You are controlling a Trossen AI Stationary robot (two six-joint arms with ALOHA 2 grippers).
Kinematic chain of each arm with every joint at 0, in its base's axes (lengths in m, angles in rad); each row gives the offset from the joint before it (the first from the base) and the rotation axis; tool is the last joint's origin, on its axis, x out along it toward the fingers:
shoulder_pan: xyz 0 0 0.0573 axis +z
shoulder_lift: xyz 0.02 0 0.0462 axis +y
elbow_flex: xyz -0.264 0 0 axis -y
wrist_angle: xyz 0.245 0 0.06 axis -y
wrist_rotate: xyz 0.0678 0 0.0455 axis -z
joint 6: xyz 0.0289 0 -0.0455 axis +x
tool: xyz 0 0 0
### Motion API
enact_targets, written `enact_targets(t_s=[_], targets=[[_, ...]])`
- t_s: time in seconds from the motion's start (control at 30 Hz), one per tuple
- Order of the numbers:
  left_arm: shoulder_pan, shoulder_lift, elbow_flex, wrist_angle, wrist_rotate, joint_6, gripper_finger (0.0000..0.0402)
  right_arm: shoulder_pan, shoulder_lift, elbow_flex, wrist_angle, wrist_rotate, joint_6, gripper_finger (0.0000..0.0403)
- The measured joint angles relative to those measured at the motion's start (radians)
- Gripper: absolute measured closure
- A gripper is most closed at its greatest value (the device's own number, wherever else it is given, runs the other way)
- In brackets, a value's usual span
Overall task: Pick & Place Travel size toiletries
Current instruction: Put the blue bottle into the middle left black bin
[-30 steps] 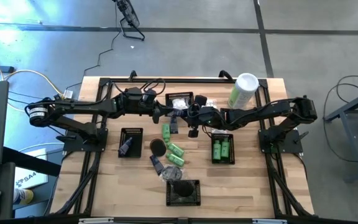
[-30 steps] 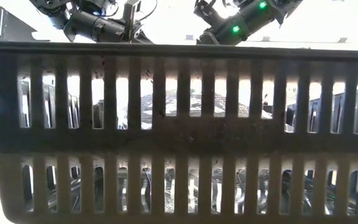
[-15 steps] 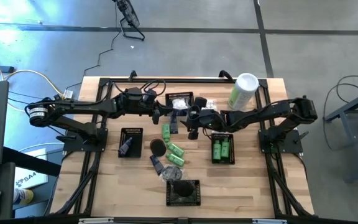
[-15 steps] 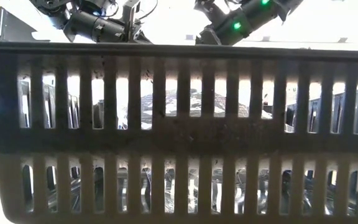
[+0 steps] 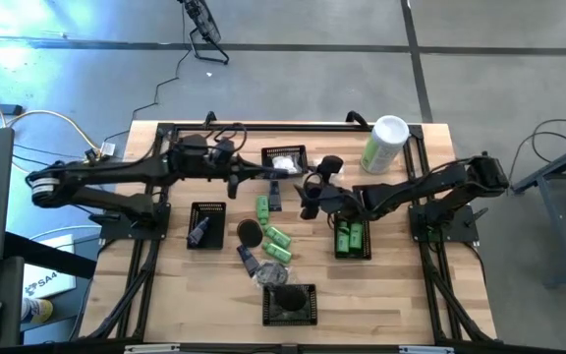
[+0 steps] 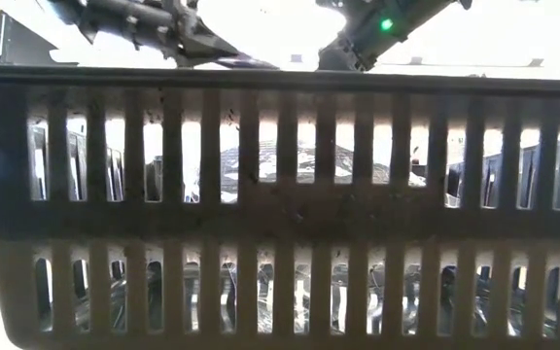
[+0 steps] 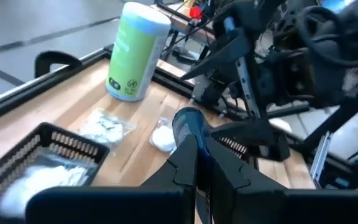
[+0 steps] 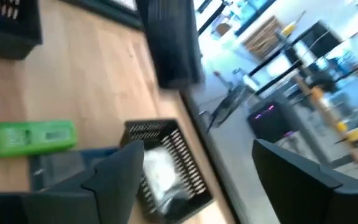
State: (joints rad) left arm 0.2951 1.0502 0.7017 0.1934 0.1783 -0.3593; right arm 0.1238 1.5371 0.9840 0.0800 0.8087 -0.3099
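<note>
Left gripper (image 7: 194, 163) pinches what seems a smooth dark tube (image 7: 188, 127); right gripper (image 5: 310, 202) gapes above slatted wood.

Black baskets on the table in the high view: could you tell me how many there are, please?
4: back basket at the centre rear, left basket, right basket, front basket. The arms may hide another.

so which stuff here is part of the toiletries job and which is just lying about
Job:
- green bottles loose mid-table
- green bottles in basket
- white packets
- packet basket

Lying about:
- tall canister
- cables off the table
</note>
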Motion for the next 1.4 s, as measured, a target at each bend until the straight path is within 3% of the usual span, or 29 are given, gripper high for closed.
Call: enact_targets(t_s=[0.4, 0.6, 0.9, 1.4], targets=[[-0.001, -0.293, 0.000, -0.563, -0.025, -0.023, 0.0388, -0.049, -0.019, -0.001, -0.113, -0.195, 0.282, 0.0182], [-0.001, -0.337, 0.000, -0.819, -0.035, -0.076, 0.0388, -0.075, -0.019, -0.001, -0.113, -0.210, 0.314, 0.0197], [-0.001, -0.340, 0.000, -1.122, 0.063, -0.163, 0.0388, -0.093, -0.019, -0.001, -0.113, -0.213, 0.315, 0.0199], [-0.001, -0.340, 0.000, -1.166, 0.039, -0.173, 0.0376, -0.101, -0.019, -0.001, -0.113, -0.266, 0.315, 0.0199]])
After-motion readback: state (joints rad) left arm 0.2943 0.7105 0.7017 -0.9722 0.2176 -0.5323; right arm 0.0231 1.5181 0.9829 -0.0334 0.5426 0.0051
